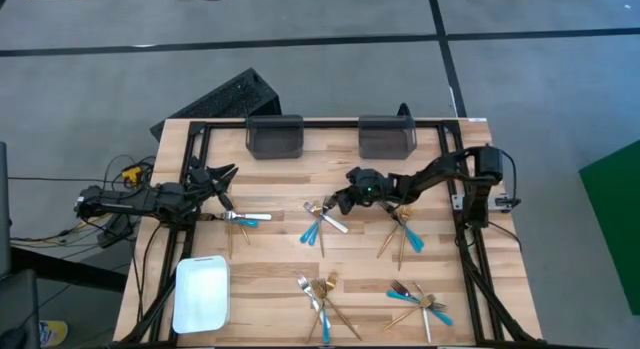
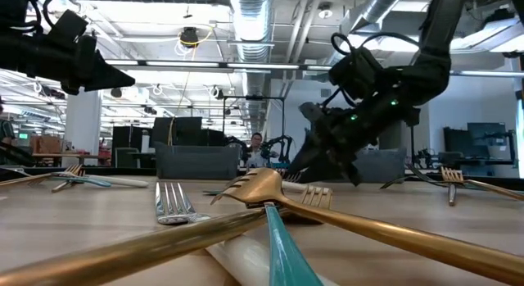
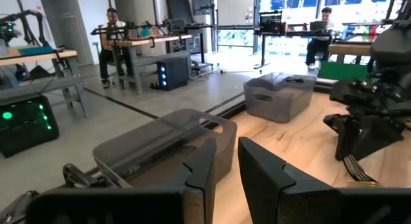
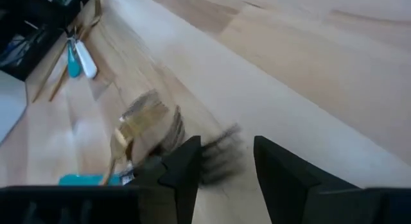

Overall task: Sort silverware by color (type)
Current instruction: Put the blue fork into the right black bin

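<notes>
The silverware lies in several small mixed piles of gold, silver and turquoise-handled pieces: at the left (image 1: pixel 240 220), centre (image 1: pixel 320 225), right (image 1: pixel 402 235), near centre (image 1: pixel 320 294) and near right (image 1: pixel 420 303). My right gripper (image 1: pixel 338 202) is open and low over the centre pile. In the right wrist view its fingers (image 4: pixel 228 161) stand on either side of a blurred dark fork head (image 4: pixel 221 156), beside a gold fork (image 4: pixel 146 118). My left gripper (image 1: pixel 225 179) is open and empty, raised above the left pile; it also shows in the left wrist view (image 3: pixel 228 153). My right gripper slants down from the table's right side over the centre pile, with a fork's tined end (image 4: pixel 225 147) between its open fingers. I cannot tell whether the fingers touch it. The fork lies on the table.
Two dark grey bins (image 1: pixel 274 136) (image 1: pixel 387 136) stand at the table's far edge. A white rectangular tray (image 1: pixel 202 294) lies at the near left corner. Bare wood shows between the piles.
</notes>
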Tool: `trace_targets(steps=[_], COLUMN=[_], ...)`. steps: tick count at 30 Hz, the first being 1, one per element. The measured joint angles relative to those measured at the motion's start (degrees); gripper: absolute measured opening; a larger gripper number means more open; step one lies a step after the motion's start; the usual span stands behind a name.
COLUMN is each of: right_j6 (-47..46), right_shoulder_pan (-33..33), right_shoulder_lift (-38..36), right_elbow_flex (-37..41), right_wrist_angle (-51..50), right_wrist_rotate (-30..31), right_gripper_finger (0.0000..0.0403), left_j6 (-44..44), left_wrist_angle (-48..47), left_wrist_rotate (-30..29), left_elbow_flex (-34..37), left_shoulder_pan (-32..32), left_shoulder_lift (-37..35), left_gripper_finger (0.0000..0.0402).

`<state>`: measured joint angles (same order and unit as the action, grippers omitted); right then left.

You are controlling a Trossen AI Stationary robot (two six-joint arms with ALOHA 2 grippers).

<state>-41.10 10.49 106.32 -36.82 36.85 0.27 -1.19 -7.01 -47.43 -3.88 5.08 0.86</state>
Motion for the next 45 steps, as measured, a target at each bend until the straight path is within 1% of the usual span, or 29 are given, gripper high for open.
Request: trace_targets(steps=[4, 6, 11, 13, 16, 18, 20, 25, 28, 32, 33, 35, 38, 45], right_j6=[1.44, 1.56, 2.78, 3.01, 4.63, 6.45, 8.62, 13.44, 15.22, 15.92, 15.53, 15.07, 14.85, 22.13], right_shoulder_pan=[-0.76, -0.69, -0.27, 0.01, 0.88, 1.48, 1.82, 1.90, 1.78, 2.36, 2.85, 4.37, 6.66, 13.02], right_shoulder_lift=[2.07, 2.58, 1.71, 0.24, -4.26, -7.64, -11.84, -21.20, -25.86, -31.53, -33.07, -35.99, -39.99, -48.73], right_elbow_flex=[-2.84, -4.05, -5.34, -5.26, -4.79, -4.77, -4.69, -4.79, -4.79, -4.77, -4.76, -4.68, -4.68, -4.68], right_wrist_angle=[-1.12, -2.60, -7.52, -8.46, -13.37, -17.62, -22.03, -32.80, -37.22, -43.28, -44.76, -47.49, -48.73, -48.01], right_wrist_rotate=[0.02, 0.02, -0.90, -1.46, -1.30, 0.09, 2.97, 11.58, 18.62, 31.62, 33.18, 34.63, 36.31, 35.50], right_gripper_finger=[0.0142, 0.0116, 0.0034, 0.0017, 0.0023, 0.0031, 0.0033, 0.0017, 0.0017, 0.0018, 0.0018, 0.0018, 0.0018, 0.0018], left_j6=[-0.01, -0.15, -0.19, -0.09, -0.11, -0.11, -0.11, -0.13, -0.13, -0.20, -0.37, -1.22, -1.57, -2.75], left_wrist_angle=[-0.02, -0.06, -0.06, -0.08, -0.10, -0.10, -0.10, -0.13, -0.14, -0.15, -0.15, -0.15, -0.13, -0.15], left_wrist_rotate=[-0.21, -0.21, 0.09, 0.09, 0.08, 0.07, 0.07, 0.07, 0.03, -0.07, 0.03, 0.30, 0.47, 0.48], left_elbow_flex=[0.00, 0.00, 0.00, 0.00, 0.00, 0.00, 0.00, 0.02, 0.02, 0.02, 0.02, 0.02, 0.02, 0.02], left_shoulder_pan=[0.00, 0.00, 0.00, 0.00, 0.00, 0.00, 0.00, 0.00, 0.00, 0.00, 0.00, 0.00, 0.00, -0.02], left_shoulder_lift=[0.00, 0.00, 0.00, 0.00, 0.00, 0.00, 0.00, 0.15, 0.43, 0.72, 0.72, 0.72, 0.80, 1.36], left_gripper_finger=[0.0057, 0.0057, 0.0057, 0.0057, 0.0057, 0.0057, 0.0057, 0.0057, 0.0057, 0.0057, 0.0057, 0.0057, 0.0057, 0.0057])
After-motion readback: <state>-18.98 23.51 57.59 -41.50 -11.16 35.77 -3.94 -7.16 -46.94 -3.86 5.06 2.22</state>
